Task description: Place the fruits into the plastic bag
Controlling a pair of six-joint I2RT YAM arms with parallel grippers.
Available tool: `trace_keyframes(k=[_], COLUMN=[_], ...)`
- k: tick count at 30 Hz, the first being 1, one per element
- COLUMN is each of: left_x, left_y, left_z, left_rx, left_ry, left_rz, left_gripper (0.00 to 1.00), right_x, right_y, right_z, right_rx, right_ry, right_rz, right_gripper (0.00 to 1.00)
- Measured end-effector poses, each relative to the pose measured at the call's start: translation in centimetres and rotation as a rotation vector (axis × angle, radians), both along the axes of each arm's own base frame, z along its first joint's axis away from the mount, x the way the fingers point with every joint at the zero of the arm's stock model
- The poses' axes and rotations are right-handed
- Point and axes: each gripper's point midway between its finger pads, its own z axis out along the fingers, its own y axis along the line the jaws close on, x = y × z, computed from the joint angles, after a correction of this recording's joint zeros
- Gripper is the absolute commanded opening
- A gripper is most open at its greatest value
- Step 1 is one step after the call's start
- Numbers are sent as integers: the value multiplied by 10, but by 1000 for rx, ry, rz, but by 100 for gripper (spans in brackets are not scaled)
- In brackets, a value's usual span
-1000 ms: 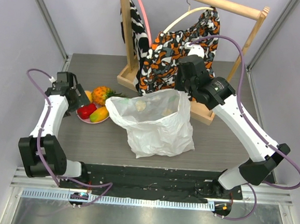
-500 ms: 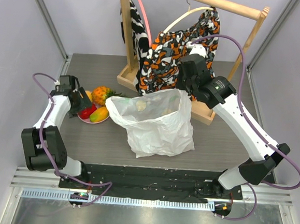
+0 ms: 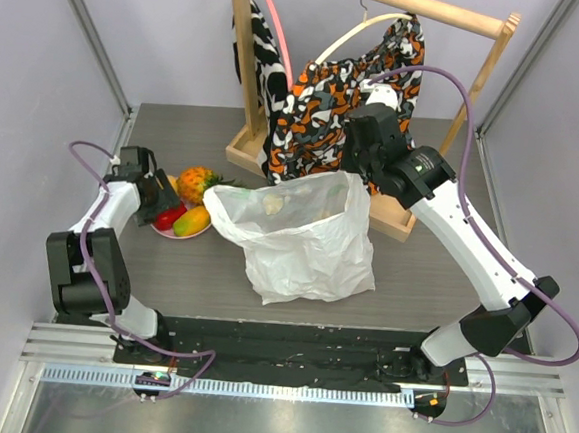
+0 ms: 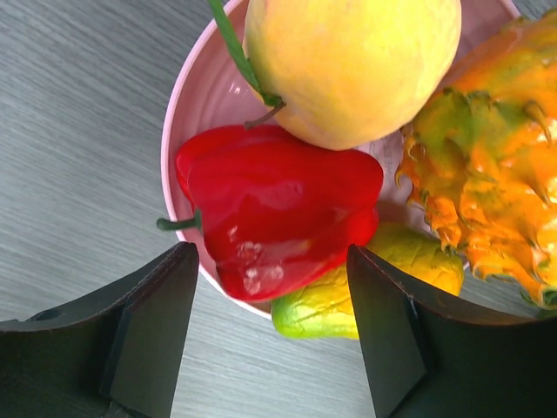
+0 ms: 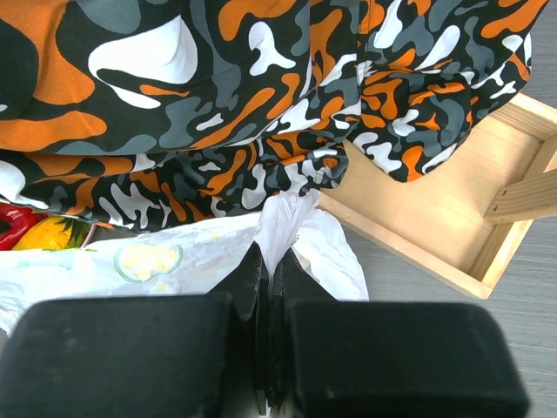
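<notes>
The fruits lie on a round pink plate [image 3: 166, 229] at the left: an orange pineapple [image 3: 195, 181], a shiny red fruit [image 3: 168, 214] and a yellow-green mango [image 3: 193, 220]. In the left wrist view the red fruit [image 4: 278, 213] lies below a yellow-orange round one [image 4: 352, 65], with the mango [image 4: 365, 292] and pineapple [image 4: 487, 200] to the right. My left gripper [image 4: 270, 335] is open just short of the red fruit, its jaws on either side of it. The plastic bag [image 3: 303, 240] stands open mid-table. My right gripper [image 5: 265, 270] is shut on the bag's rim [image 5: 291, 213], holding it up.
A wooden rack [image 3: 251, 73] with the orange-black-white patterned cloth [image 3: 335, 90] stands behind the bag; its wooden base [image 5: 452, 200] is right beside my right gripper. Walls close in the table on the left and right.
My left gripper has moved down towards the plate and closer to the red fruit. The right arm and the bag have held still.
</notes>
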Motion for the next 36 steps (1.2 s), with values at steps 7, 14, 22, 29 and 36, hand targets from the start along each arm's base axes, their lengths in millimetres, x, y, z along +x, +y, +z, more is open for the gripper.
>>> trace_keyframes(k=[7, 14, 22, 29, 36], left_x=[5, 8, 11, 7, -4], left_y=[1, 2, 4, 6, 8], left_z=[-6, -6, -3, 6, 24], left_rx=[-2, 0, 3, 25, 53], left_ry=[8, 2, -10, -22, -54], left_rz=[0, 2, 2, 1, -1], left_gripper=[69, 58, 34, 23, 21], right_x=[1, 2, 7, 7, 7], right_y=[-1, -2, 2, 3, 4], right_z=[-1, -1, -3, -4, -4], right_rx=[-3, -3, -6, -5, -2], right_ry=[2, 2, 8, 13, 14], right_rz=[-3, -6, 2, 7, 11], right_gripper=[1, 1, 1, 1, 1])
